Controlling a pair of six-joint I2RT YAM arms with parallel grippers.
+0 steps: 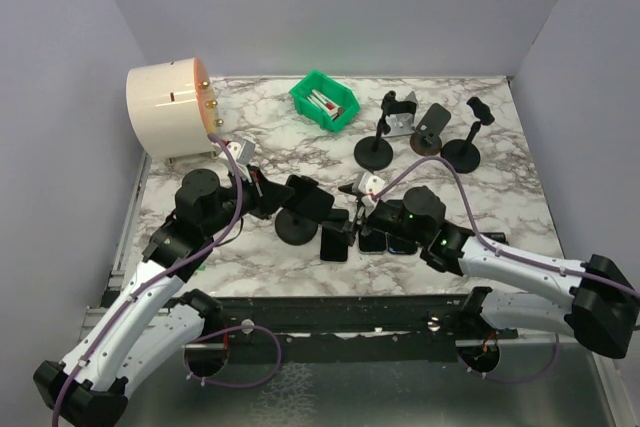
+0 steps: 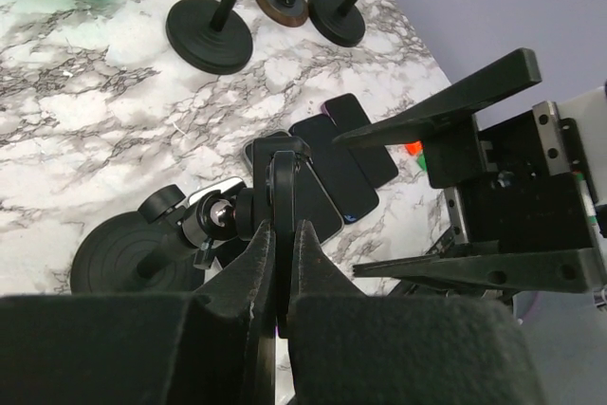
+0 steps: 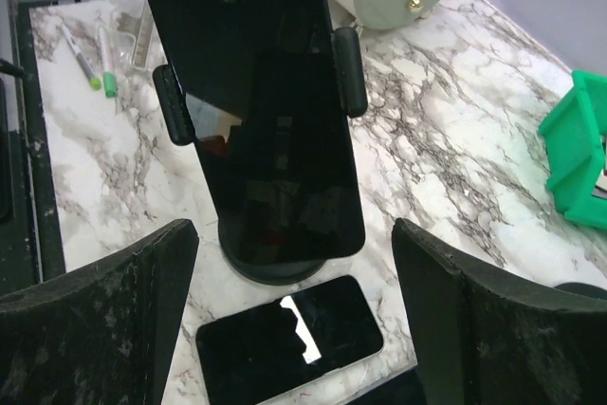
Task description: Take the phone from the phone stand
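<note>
A marbled white counter (image 1: 480,207) is bounded by lavender walls (image 1: 60,67) at the left, rear and right, and by a black rail (image 1: 330,312) along the near edge. A black phone stand with a round base (image 1: 297,228) is set toward the near middle of the counter. A black glossy smartphone (image 3: 275,158) is seated in its cradle, gripped at both long edges by the side clips (image 3: 346,73).

Bare marble is seen left of the base and behind it, up to a green plastic bin (image 1: 323,100) and a white cylindrical drum (image 1: 168,112) at the rear left. Room to the right is tighter: several dark phones lying flat (image 1: 372,240) are ranged just beside the base, between it and the right arm. At the rear right, well apart, a group of spare black stands (image 1: 375,147) is placed.

The left arm is stretched forward and inward from the near left corner. The left claw (image 2: 283,230) is pressed together on the upper edge of the smartphone, which is seen edge-on between its fingers. The right arm is laid low across the near right of the counter, elbow bent, with its wrist turned toward the stand. The right claw (image 3: 294,234) is spread wide, facing the screen and held apart from the smartphone
</note>
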